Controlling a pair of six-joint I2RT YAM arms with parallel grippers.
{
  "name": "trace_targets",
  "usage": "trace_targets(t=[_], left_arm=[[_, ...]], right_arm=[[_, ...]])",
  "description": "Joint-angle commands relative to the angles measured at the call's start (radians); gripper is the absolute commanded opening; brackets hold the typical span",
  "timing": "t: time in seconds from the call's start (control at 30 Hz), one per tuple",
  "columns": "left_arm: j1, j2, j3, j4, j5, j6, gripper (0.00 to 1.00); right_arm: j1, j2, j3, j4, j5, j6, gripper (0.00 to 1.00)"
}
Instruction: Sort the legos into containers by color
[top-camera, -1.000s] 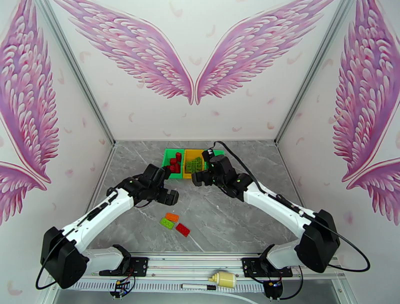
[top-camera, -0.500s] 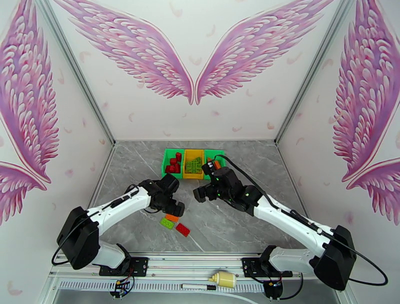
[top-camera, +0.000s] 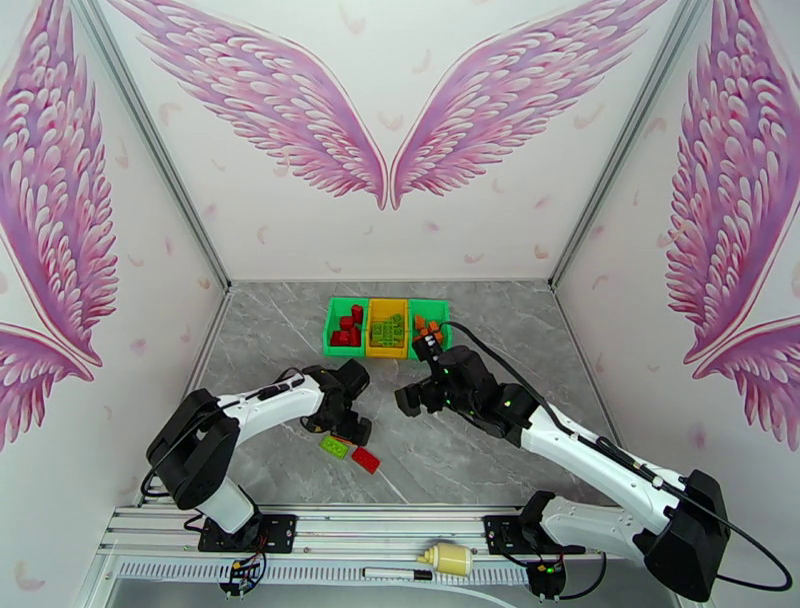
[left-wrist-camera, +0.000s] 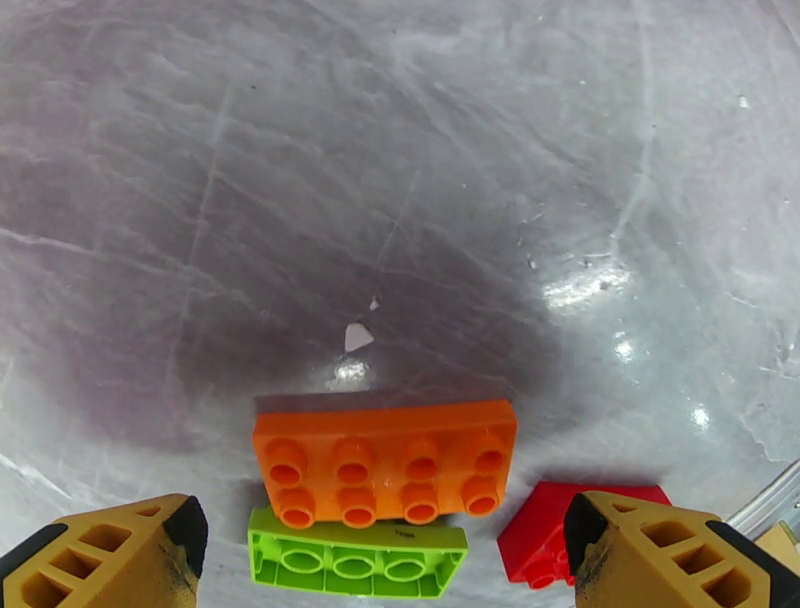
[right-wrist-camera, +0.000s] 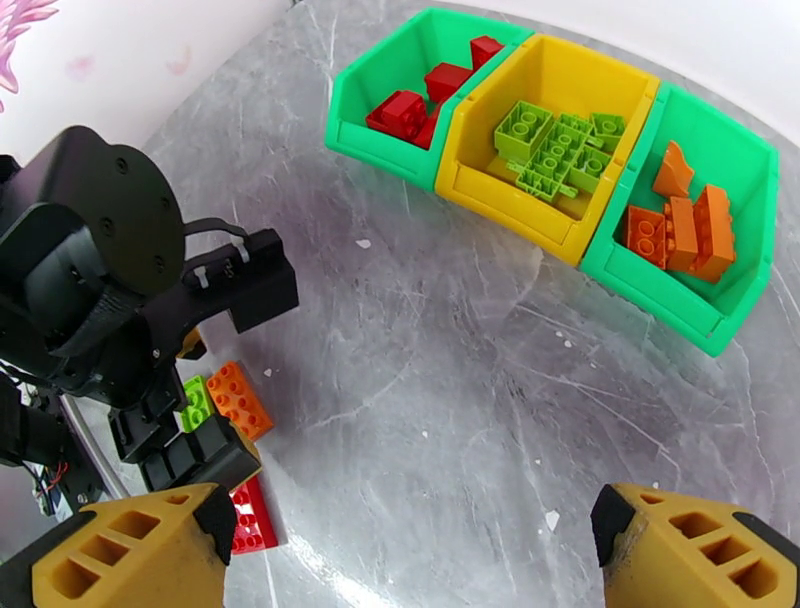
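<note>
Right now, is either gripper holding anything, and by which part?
Nothing is held. The left gripper stands open over the flat orange studded plastic brick, not gripping it; the right gripper is open and empty.

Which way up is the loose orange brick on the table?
Studs up. The orange brick lies flat on the table, with all eight studs showing in the left wrist view.

Top external: high, behind the arm bases, looking down and forward over the whole worktop (top-camera: 450, 460). Left wrist: very near, facing straight down onto the orange lego (left-wrist-camera: 385, 462). Right wrist: farther back, tilted across the worktop toward the containers (right-wrist-camera: 505, 205); shares that orange lego with left wrist.
</note>
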Motion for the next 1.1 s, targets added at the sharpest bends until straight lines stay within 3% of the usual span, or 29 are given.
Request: trace_targets(t=[0.0, 0.37, 0.77, 1.07], left_arm=[[-0.004, 0.034, -0.004, 0.027, 0.005, 0.017, 0.99], [-0.004, 0.095, -0.009, 0.03, -0.028, 0.016, 0.91], [-0.004, 0.085, -0.019, 0.027, -0.054, 0.019, 0.66], [-0.003, 0.034, 0.007, 0.001, -0.073, 0.029, 0.63]], right_arm=[[0.008, -0.017, -0.01, -0.005, -0.013, 0.018, 1.0], [0.009, 0.003, 0.006, -0.009, -0.011, 0.032, 1.0], [0.01, 0.026, 0.02, -0.003, -0.022, 0.05, 1.0], [0.01, 0.015, 0.017, 0.004, -0.015, 0.074, 1.0]])
